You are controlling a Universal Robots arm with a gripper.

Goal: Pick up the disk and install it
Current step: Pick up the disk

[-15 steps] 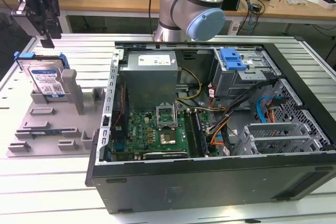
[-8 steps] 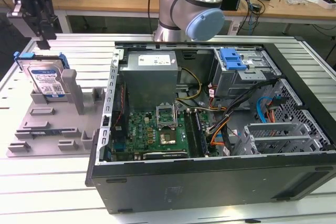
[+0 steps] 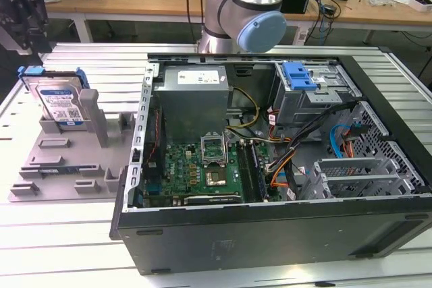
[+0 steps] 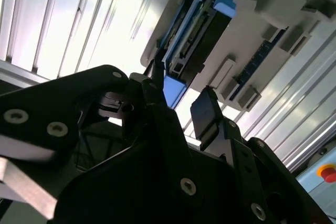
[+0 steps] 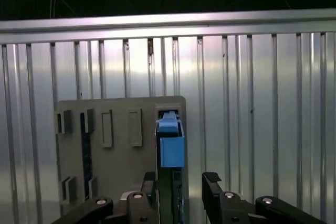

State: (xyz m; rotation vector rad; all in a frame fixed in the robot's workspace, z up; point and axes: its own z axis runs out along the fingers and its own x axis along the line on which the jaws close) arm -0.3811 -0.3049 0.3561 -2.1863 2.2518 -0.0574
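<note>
Ribbed metal table [image 3: 67, 247] w/ disk [image 3: 59, 104] upright in grey rack [image 3: 64, 166]; gripper [image 5: 179, 179] open, above its blue edge, prob. stiff, heavyish, shock-fragile, so pinch flat faces

there is one disk [image 3: 59, 102], one grey holder plate [image 3: 67, 170], one open computer case [image 3: 270, 234] with one power-supply box [image 3: 196, 106] and one motherboard [image 3: 196, 166], and one robot arm [image 3: 250, 5] carrying one gripper [image 5: 180, 179] with two fingers [image 5: 211, 183].
</note>
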